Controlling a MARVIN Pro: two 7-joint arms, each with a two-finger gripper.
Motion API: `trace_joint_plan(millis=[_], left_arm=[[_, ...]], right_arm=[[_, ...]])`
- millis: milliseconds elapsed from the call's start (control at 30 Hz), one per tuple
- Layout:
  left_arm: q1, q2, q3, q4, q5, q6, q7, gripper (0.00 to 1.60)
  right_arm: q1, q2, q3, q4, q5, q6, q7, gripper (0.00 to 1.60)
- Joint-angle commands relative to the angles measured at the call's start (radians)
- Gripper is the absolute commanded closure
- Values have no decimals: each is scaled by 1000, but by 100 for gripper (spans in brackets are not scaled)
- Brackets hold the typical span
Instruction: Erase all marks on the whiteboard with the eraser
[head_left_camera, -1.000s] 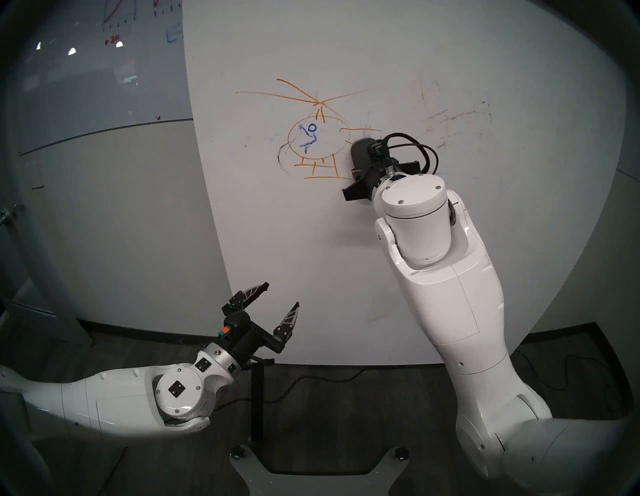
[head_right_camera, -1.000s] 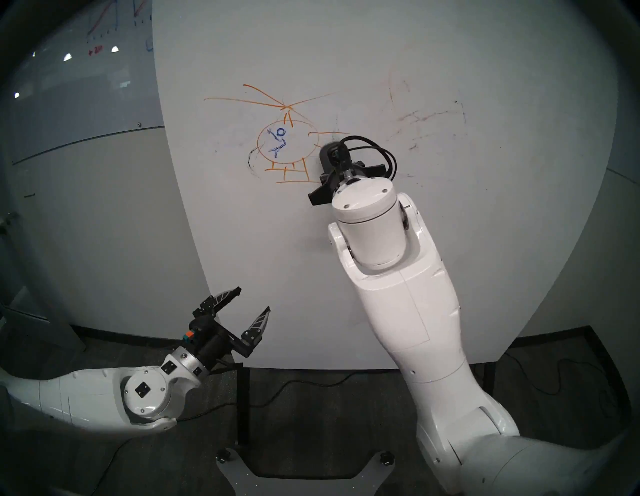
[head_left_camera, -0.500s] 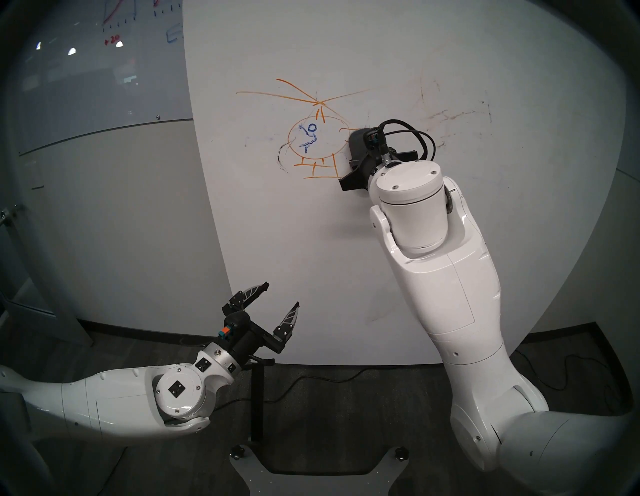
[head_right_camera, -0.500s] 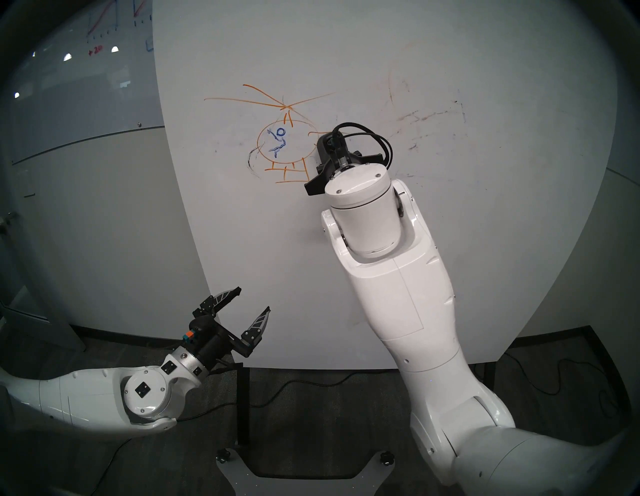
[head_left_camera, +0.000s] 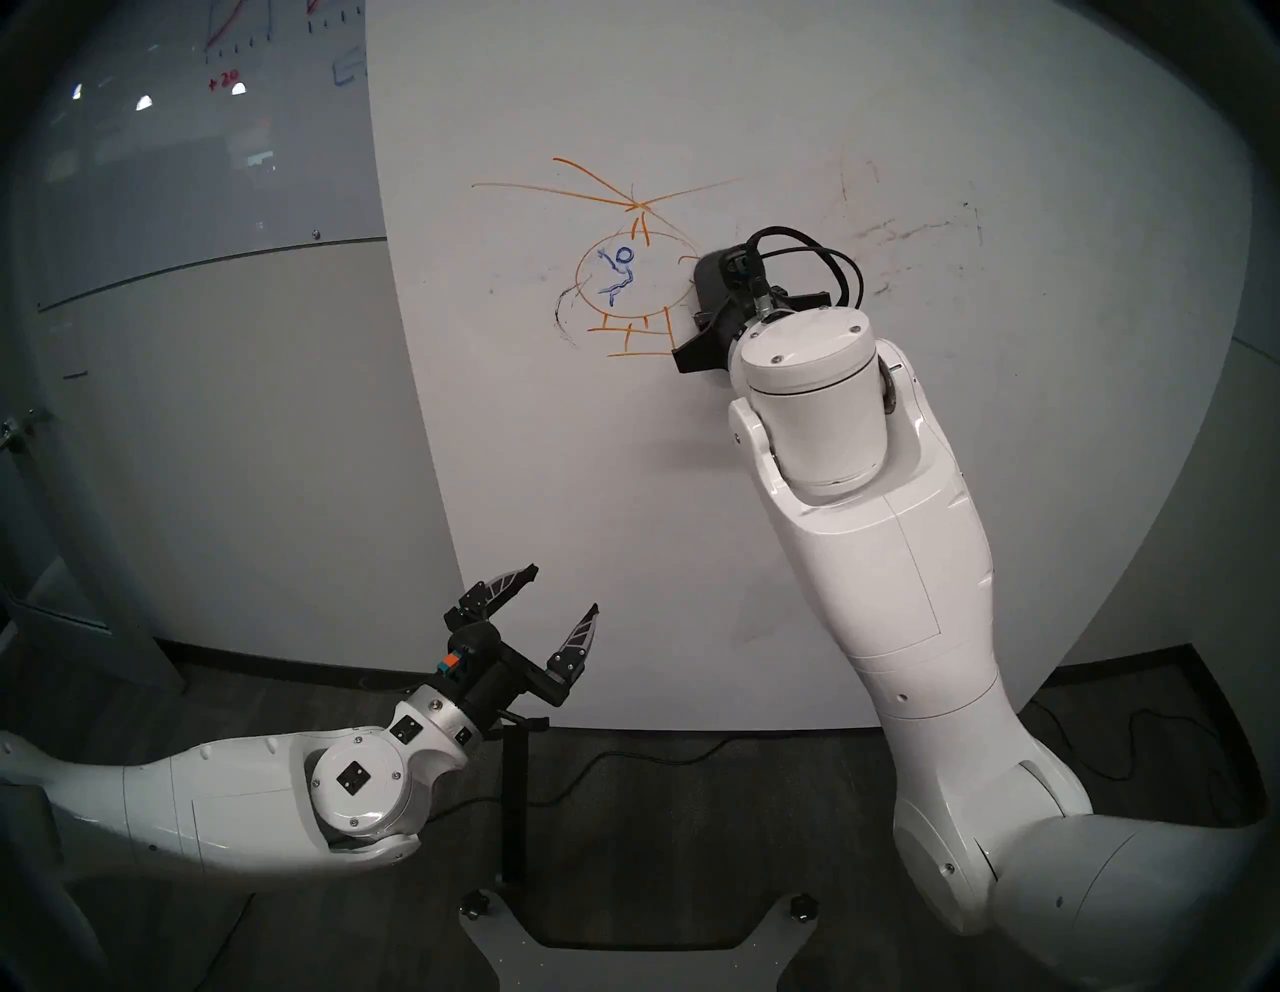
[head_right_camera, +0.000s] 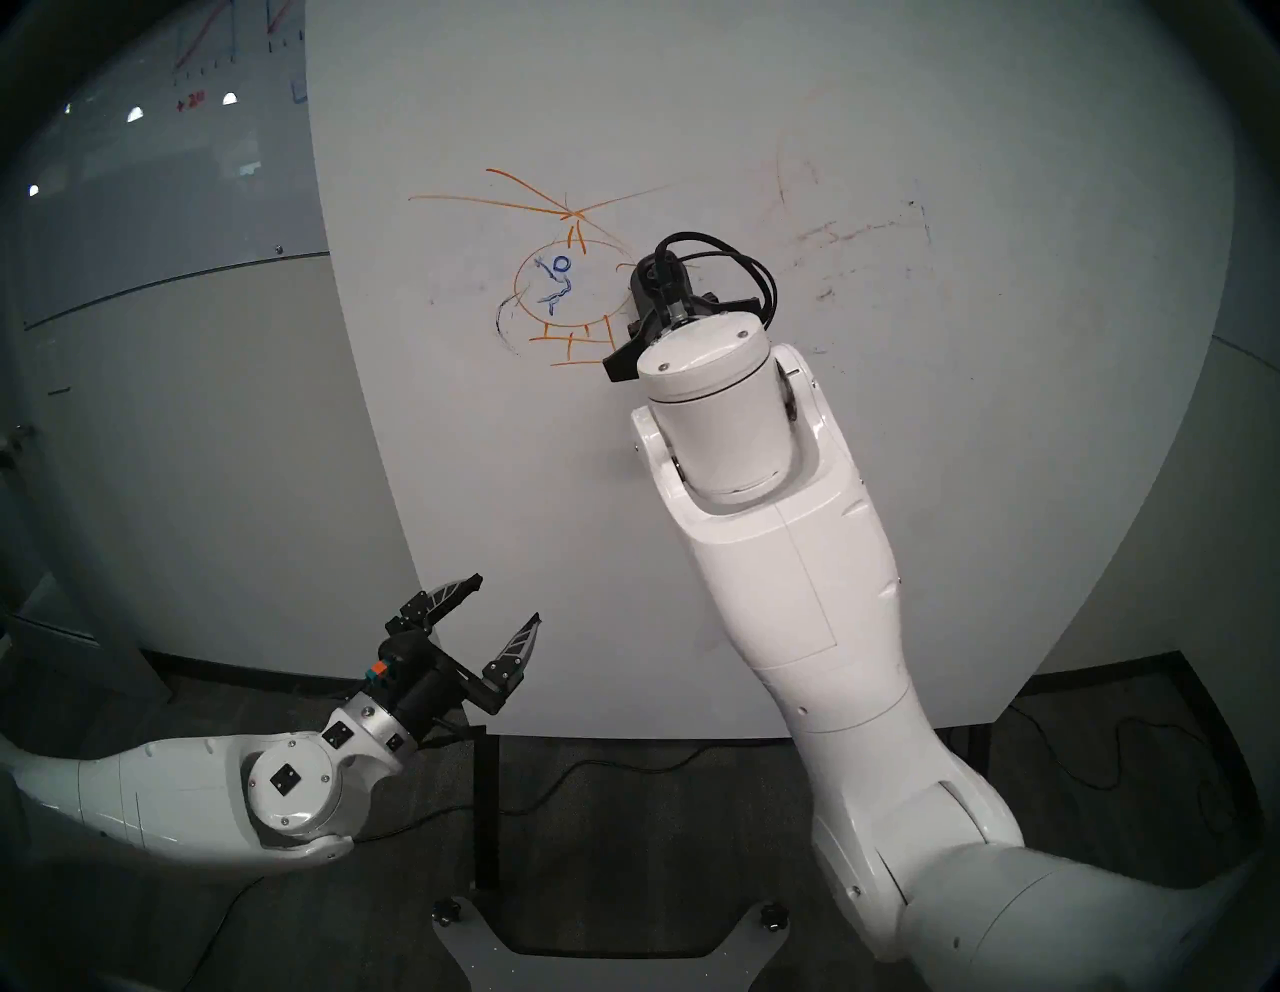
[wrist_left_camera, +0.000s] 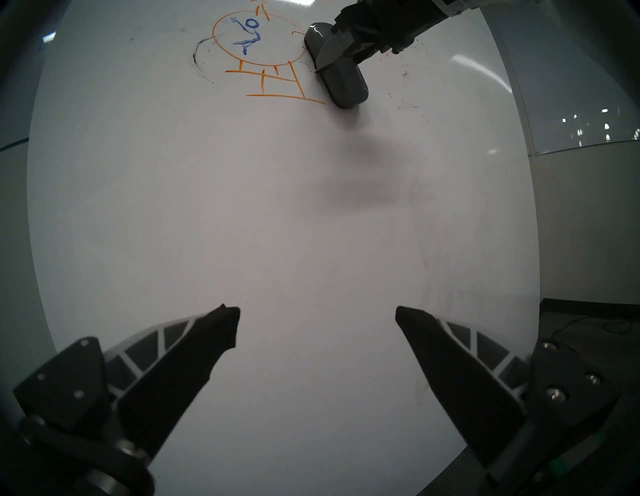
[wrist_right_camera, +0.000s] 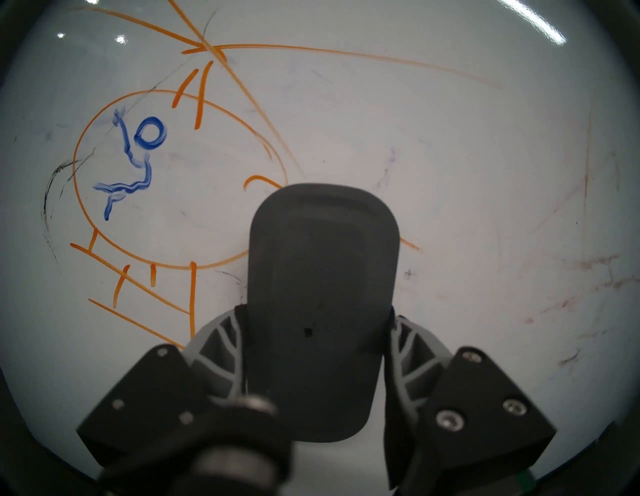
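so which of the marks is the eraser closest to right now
The orange helicopter drawing: the eraser overlaps its right edge; the blue stick figure lies further left.

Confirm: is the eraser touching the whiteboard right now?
Touching. In the left wrist view the eraser lies flat against the whiteboard, no gap along its edge, clamped in the right gripper.

Soft, dim indoor light with a cool grey cast. Every view bends strongly at the edges inside a dark fisheye rim. Ceiling lamps glare on the glass board (head_left_camera: 194, 138) and streak the whiteboard (wrist_right_camera: 450, 138). A blurred shadow lies below the eraser (wrist_left_camera: 343, 79). The nearest wrist hardware is out of focus.
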Motion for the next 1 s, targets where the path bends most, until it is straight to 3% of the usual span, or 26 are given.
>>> trace_joint_plan(millis=[0, 600, 967], left_arm=[[-8, 2, -8, -6, 0, -7, 0, 0], [-8, 2, -8, -6, 0, -7, 0, 0], [-8, 3, -8, -7, 0, -9, 0, 0]], right_arm=[[113, -55, -4, 32, 3, -24, 7, 160], [164, -89, -22, 44, -10, -23, 13, 160], [125, -46, 0, 38, -10, -31, 24, 160]])
